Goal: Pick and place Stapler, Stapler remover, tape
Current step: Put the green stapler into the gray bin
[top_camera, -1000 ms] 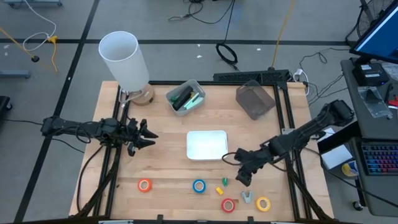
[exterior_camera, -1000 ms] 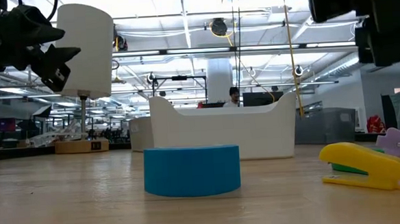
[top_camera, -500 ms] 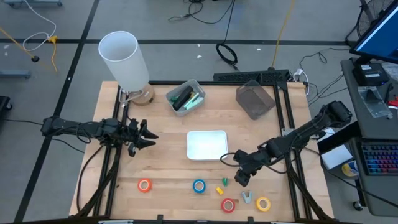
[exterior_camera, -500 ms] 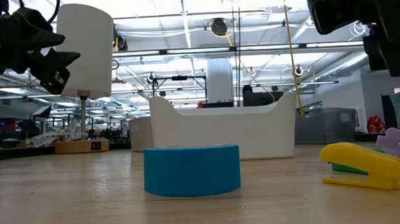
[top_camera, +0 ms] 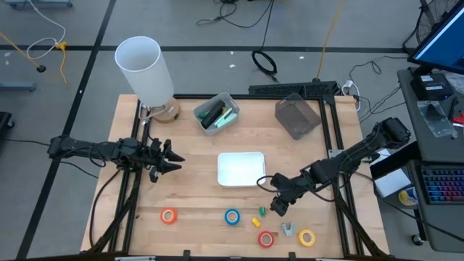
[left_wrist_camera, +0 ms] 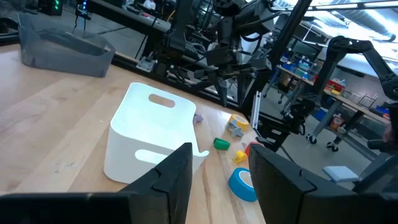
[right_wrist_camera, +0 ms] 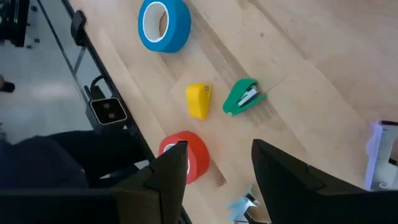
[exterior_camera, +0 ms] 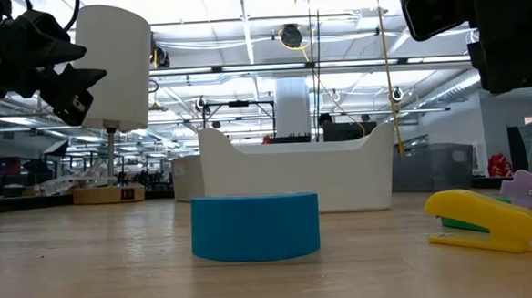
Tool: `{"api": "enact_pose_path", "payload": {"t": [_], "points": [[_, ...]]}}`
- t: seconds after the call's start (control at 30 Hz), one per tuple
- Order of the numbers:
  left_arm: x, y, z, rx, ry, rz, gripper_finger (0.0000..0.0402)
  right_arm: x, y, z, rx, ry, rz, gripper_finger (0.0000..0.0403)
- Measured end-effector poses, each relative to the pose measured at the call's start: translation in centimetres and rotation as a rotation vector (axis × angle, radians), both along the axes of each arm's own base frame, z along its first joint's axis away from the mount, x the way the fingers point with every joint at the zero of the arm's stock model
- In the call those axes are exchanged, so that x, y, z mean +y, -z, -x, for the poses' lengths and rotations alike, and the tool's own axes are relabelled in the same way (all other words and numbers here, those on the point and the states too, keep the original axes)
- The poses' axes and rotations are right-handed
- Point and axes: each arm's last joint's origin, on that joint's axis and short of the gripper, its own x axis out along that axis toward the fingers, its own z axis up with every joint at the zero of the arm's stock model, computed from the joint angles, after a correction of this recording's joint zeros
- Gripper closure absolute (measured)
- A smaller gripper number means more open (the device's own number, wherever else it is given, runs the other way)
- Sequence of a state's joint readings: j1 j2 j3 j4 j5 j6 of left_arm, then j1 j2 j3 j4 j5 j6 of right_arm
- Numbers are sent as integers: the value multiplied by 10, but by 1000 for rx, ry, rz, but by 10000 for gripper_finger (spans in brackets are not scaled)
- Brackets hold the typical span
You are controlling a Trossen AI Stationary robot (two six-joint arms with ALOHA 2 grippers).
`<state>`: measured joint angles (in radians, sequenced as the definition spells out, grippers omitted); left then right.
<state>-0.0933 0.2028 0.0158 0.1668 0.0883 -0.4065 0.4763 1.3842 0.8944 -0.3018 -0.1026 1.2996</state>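
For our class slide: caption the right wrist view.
Open right gripper above blue tape, red tape, yellow stapler, green stapler.

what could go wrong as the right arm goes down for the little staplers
1. The yellow stapler and green stapler lie close together, so the open right pincer above them might nudge one while closing on the other.
2. The red tape lies just beside them and could get knocked.
3. These things sit near the table edge, so a push may send one off.

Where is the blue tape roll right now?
In the high view the blue tape roll lies flat near the table's front edge, about mid-width, in front of the white bin and just left of the small yellow stapler.
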Motion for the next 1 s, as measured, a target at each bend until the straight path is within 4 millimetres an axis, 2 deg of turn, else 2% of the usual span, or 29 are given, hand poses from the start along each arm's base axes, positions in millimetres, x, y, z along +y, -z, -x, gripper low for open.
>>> {"api": "enact_pose_path", "payload": {"t": [0.47,0.63,0.77,1.0], "points": [[0,1,0,8,0,-5,245,-2,-4,-7,-16,117,-100,220],[0,1,0,9,0,-1,245,-1,7,-20,-23,131,-118,207],[-1,1,0,10,20,5,245,4,20,-37,-29,150,-215,204],[-1,1,0,19,44,20,245,4,31,-45,9,166,-274,204]]}}
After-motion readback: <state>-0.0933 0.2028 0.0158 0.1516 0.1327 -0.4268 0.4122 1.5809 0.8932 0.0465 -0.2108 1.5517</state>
